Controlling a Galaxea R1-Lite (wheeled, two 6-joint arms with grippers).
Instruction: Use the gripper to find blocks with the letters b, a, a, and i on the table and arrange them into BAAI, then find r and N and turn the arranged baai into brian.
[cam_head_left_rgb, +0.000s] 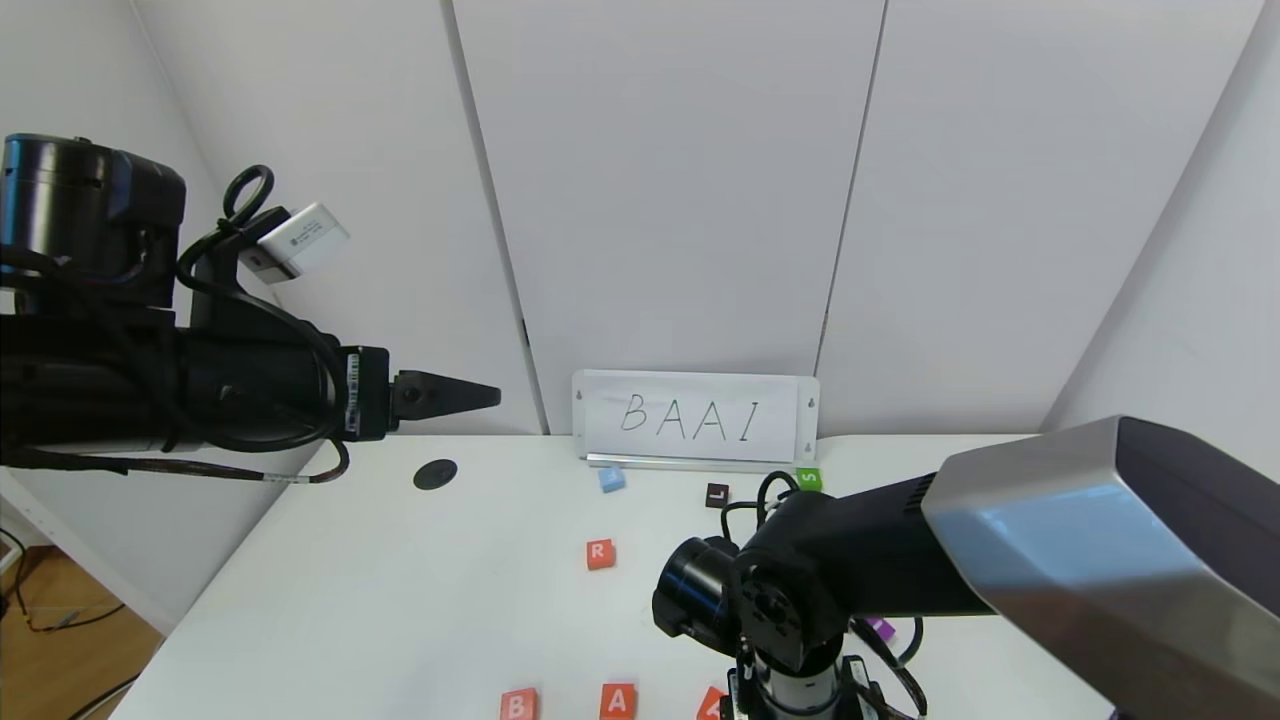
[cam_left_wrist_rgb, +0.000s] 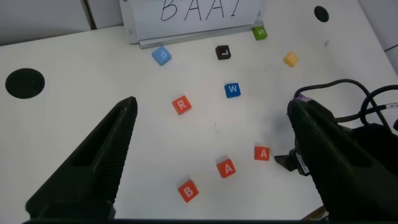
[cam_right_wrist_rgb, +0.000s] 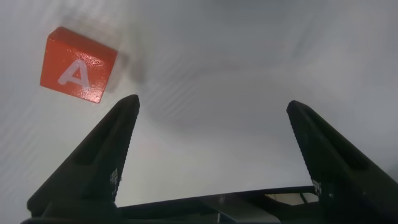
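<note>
Right hand down low by the second A, fingers spread, nothing held

The right hand (cam_right_wrist_rgb: 211, 162) hovers wide apart just over the bench (cam_head_left_rgb: 400, 600), beside the second A (cam_right_wrist_rgb: 78, 73) and not yet around it; the left hand (cam_left_wrist_rgb: 211, 155) hangs high, also spread and empty. B (cam_left_wrist_rgb: 188, 191), the first A (cam_left_wrist_rgb: 227, 168) and that second A lie in a loose row, the purple I (cam_head_left_rgb: 881, 628) near the right arm, R (cam_head_left_rgb: 600, 554) and yellow N (cam_left_wrist_rgb: 290, 60) farther back. These blocks look light, rigid and glossy, so likely slippery: best pinched across two flat opposite sides.
</note>
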